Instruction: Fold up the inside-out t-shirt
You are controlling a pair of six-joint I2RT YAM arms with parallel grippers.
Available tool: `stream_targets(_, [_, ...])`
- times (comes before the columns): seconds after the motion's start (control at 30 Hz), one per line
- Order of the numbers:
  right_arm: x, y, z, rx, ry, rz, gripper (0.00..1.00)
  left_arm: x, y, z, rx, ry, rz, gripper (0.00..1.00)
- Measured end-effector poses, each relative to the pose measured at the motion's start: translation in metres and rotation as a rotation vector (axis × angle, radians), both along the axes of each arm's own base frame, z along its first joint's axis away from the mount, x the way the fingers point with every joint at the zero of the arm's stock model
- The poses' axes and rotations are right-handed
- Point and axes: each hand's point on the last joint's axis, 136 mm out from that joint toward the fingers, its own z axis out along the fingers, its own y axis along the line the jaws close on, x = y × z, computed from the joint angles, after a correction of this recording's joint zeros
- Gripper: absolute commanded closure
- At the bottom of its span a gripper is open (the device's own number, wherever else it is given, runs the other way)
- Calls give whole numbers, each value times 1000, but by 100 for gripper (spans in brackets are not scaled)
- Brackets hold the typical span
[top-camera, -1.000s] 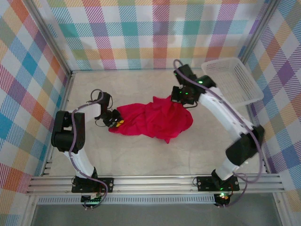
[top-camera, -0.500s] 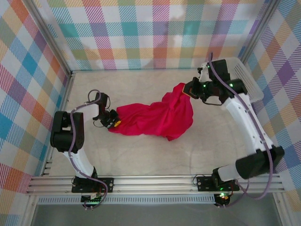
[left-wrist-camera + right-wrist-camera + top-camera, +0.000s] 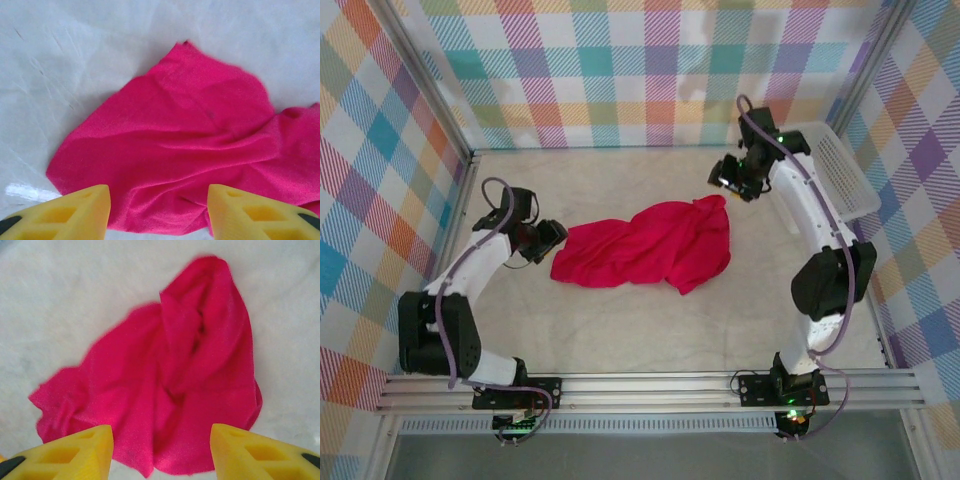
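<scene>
While the inside-out t-shirt (image 3: 645,245) lies bunched mid-counter (image 3: 620,330), its long axis runs from about 8 o'clock to 2 o'clock in the overhead view. Look at the left end effector (image 3: 548,236), parked just beside the 9 o'clock end, and the right end effector (image 3: 725,180) just off the 2 o'clock corner, with the left arm lower and so nearer its own end. Both pairs of yellow fingers (image 3: 70,215) stand apart, with cloth ahead at 12 o'clock and nothing between them. The next grab, I'd judge, goes for those two ends.
</scene>
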Motion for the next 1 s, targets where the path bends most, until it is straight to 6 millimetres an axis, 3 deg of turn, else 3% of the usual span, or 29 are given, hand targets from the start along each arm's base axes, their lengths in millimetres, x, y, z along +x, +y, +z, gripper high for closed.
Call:
stream_targets(0.2, [-79,8,-71,12,174,52,48,-5,-8,-63,-26,192,-25,44])
stream_targets(0.37, [-114,10,-115,26,251,75,49,18,-10,-64,-30,183,-26,50])
stream_targets(0.47, [-122,8,-131,23,275,76,49,43,-13,-54,-34,138,-27,54])
stream_targets(0.57, [-121,8,-135,24,268,79,48,60,-14,-51,-36,107,-28,55])
stream_targets(0.9, [-109,15,-152,39,278,88,47,75,-15,-71,-29,145,-26,57])
stream_targets(1.0, [-108,18,-153,51,275,92,47,80,-14,-71,-25,139,-25,65])
